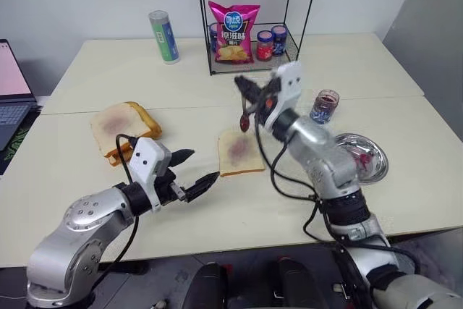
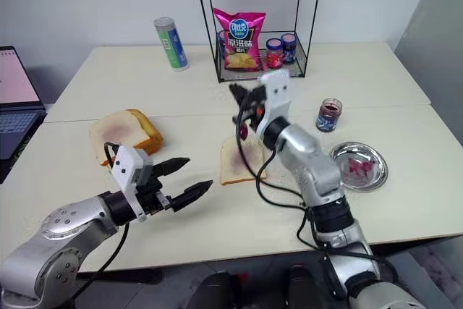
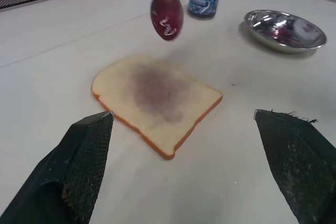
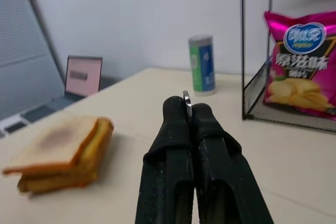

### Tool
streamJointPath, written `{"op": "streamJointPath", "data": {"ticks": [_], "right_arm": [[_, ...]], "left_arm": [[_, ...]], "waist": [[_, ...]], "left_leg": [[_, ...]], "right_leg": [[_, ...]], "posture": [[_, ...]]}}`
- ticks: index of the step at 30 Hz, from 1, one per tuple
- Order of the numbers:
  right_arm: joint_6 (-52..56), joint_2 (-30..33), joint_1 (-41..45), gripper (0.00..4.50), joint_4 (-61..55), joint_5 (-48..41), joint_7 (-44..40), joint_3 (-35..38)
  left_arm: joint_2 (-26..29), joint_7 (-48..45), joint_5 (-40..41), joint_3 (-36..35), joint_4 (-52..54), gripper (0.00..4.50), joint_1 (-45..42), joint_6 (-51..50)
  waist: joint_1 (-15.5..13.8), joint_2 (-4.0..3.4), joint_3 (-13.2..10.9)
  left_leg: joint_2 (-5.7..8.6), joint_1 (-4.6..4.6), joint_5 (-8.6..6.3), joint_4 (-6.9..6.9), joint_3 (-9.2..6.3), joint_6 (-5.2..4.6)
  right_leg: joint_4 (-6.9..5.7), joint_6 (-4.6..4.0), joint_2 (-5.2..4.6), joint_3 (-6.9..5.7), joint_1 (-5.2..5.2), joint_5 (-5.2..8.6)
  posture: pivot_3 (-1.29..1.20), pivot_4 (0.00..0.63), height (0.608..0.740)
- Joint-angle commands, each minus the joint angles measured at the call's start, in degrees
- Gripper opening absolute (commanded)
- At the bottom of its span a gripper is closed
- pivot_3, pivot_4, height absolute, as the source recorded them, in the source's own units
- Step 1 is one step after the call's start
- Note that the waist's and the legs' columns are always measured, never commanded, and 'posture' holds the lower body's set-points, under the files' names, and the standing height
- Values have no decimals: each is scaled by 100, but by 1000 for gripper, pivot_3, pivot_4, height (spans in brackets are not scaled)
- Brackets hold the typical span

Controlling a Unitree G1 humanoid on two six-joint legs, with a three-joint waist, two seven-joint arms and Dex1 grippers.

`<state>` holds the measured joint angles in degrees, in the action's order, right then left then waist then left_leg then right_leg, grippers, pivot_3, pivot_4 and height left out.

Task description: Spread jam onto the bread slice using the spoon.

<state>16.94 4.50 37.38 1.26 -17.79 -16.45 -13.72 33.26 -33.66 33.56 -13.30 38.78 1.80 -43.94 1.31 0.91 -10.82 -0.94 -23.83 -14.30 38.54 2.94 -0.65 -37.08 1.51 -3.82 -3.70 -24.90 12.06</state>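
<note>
Centre frame, the right gripper (image 1: 248, 92) is clamped tight on the spoon (image 1: 244, 121) — jam-smeared bowl hanging just above the bread slice (image 1: 239, 152), which lies flat on the table (image 1: 87, 70). Lower left, the left gripper (image 1: 194, 171) is wide open, holding nothing, near the slice. Jam jar (image 1: 325, 106) right of centre, beside the metal plate (image 1: 362, 157).

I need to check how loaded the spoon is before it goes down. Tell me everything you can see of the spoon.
The spoon is small, shiny metal, with a slim handle. Its bowl hangs downward, coated in glossy red-purple jam. The right pincer is shut on the handle, whose end shows between the fingertips in the right wrist view. The bowl hangs above the bread slice, near its far edge, not touching it.
</note>
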Motion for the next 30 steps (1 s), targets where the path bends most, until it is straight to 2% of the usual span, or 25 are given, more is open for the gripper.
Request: {"op": "streamJointPath", "data": {"ticks": [1, 7, 13, 17, 21, 26, 30], "right_arm": [[-1246, -90, -34, 80, 683, 800, -152, -294], [-2178, -300, -26, 80, 1998, 1438, -225, -466], [-2224, -304, 207, 80, 1816, 1404, -273, -72], [-1406, -305, 468, 80, 1097, 826, -349, 457], [-119, -549, 643, 80, 666, -101, -100, 1142], [1050, -1042, 624, 80, 953, -1020, 358, 1886], [1225, -1390, 563, 80, 1536, -1390, 654, 2381]], "left_arm": [[-92, 241, 16, -23, 307, 4500, 63, 145], [-73, 263, -94, 149, 243, 4500, 211, 336], [-28, 212, -119, 195, -32, 4500, 7, 479], [-8, 161, -139, 232, -91, 4500, -1, 545], [47, 72, -170, 219, -238, 4500, -64, 623], [52, 72, -190, 281, -302, 4500, -158, 655], [38, 86, -194, 322, -280, 4500, -184, 650]], "waist": [[0, 2, 1], [12, 9, 5], [4, 14, 8], [7, 14, 8], [6, 14, 8], [5, 17, 10], [10, 16, 10]], "left_leg": [[0, 0, 0, 0, 0, 0], [-1, 0, 0, -2, 4, 1], [-4, 0, 0, 7, 3, 1], [-5, -3, 0, 10, 4, 1], [-15, -3, 0, 9, 4, 2], [-46, -2, -1, 10, 11, 5], [-56, -2, -2, 9, 18, 7]], "right_leg": [[1, 0, 2, 1, 0, 0], [4, -13, 2, 4, -1, -7], [-2, -14, 3, 1, 0, -8], [-1, -14, 3, 3, 0, -9], [-3, -15, 10, 1, -2, -9], [2, -33, 38, 0, -2, -17], [3, -38, 50, 4, -5, -18]], "posture": [[0, 150, 740], [0, 150, 740], [0, 150, 740], [0, 150, 740], [0, 150, 740], [0, 150, 740], [0, 150, 740]]}}
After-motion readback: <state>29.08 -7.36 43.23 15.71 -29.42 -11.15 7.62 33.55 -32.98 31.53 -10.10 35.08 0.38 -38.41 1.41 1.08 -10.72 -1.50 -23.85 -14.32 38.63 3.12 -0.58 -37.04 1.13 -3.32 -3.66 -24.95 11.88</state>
